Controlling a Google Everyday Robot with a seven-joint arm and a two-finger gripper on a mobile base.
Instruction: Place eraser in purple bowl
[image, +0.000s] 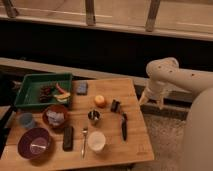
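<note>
The eraser (68, 137), a flat dark oblong block, lies on the wooden table (135, 145) near its front edge. The purple bowl (34, 143) stands just left of it at the front left corner, upright, with a paler bottom. The two are close but apart. My gripper (150, 99) hangs at the end of the white arm (165, 75), beyond the table's right edge and far from both the eraser and the bowl.
A green tray (30, 82) holding food stands at the back left. On the table are a reddish-brown bowl (55, 116), blue-grey cup (26, 120), blue sponge (82, 88), orange (100, 101), dark cube (115, 105), metal cup (93, 116), knife (124, 126), white cup (96, 140) and fork (84, 141).
</note>
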